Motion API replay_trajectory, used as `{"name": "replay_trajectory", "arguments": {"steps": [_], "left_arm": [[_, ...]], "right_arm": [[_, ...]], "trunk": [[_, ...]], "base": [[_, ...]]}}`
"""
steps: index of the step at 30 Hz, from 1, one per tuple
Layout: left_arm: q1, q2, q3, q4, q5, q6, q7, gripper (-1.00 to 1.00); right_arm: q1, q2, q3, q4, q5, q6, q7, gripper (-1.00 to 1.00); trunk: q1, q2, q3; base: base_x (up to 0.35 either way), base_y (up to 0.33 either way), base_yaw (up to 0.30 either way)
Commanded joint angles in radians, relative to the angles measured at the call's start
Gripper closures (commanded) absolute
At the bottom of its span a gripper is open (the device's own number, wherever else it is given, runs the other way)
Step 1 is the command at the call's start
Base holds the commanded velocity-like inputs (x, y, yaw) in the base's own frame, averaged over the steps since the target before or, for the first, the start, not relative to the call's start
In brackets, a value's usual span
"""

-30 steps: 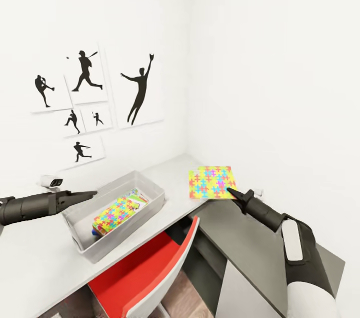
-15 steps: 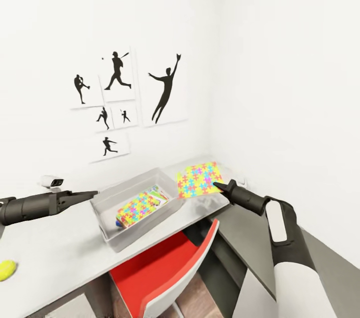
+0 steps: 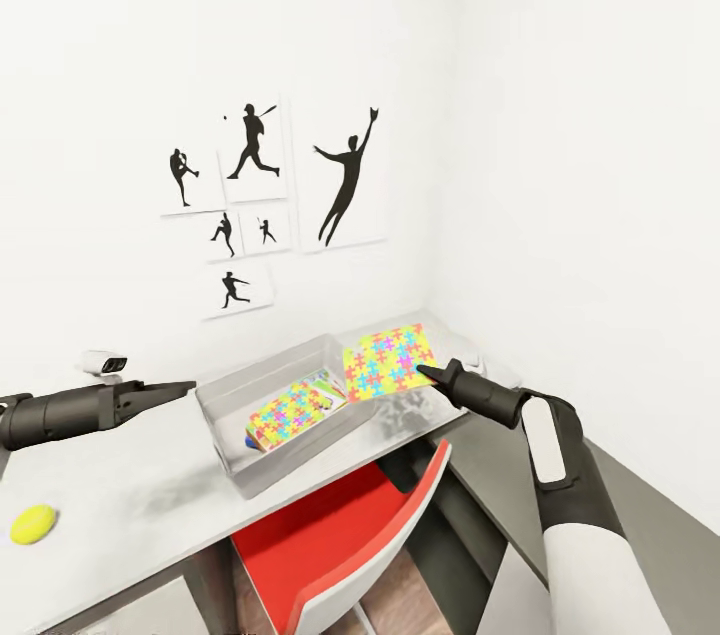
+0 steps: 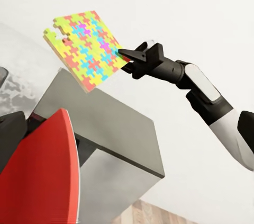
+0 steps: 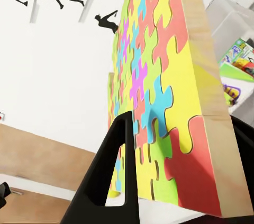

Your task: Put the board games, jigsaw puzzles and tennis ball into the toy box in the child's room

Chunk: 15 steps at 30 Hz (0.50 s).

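Already held in the air a second ago, the puzzle [image 3: 388,361] now hangs tilted over the toy box's [image 3: 225,395] right end, pinched at one edge by the right gripper [image 3: 428,374]. Inside the box lie a second puzzle [image 3: 290,409] and a game [image 3: 325,385]. Near the desk's left edge sits the ball [image 3: 33,523]. The left gripper [image 3: 180,386], hovering left of the box, is spread.

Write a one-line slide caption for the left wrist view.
Right gripper clamps one edge of a multicoloured jigsaw puzzle, holding it tilted in the air above the grey desk beside a red chair.
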Motion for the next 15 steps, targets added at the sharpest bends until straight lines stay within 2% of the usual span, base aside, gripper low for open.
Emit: {"name": "replay_trajectory", "arguments": {"steps": [1,9,15], "left_arm": [[-0.001,0.0,-0.001,0.0,-0.001,0.011,-0.004,-1.0],[-0.001,0.0,-0.001,0.0,-0.001,0.01,-0.004,-1.0],[-0.001,-0.001,-0.001,0.0,-0.001,0.01,-0.004,-1.0]], "right_arm": [[-0.001,0.001,-0.004,0.0,0.008,0.006,0.009,1.0],[-0.001,0.0,-0.003,0.0,0.008,0.005,0.009,1.0],[-0.001,0.0,-0.003,0.0,0.008,0.005,0.009,1.0]], "trunk": [[0.001,-0.002,-0.002],[0.001,-0.002,0.001],[0.001,-0.002,0.001]], "base": [[0.0,0.0,0.211],[0.006,-0.006,0.264],[0.178,-0.104,0.282]]}}
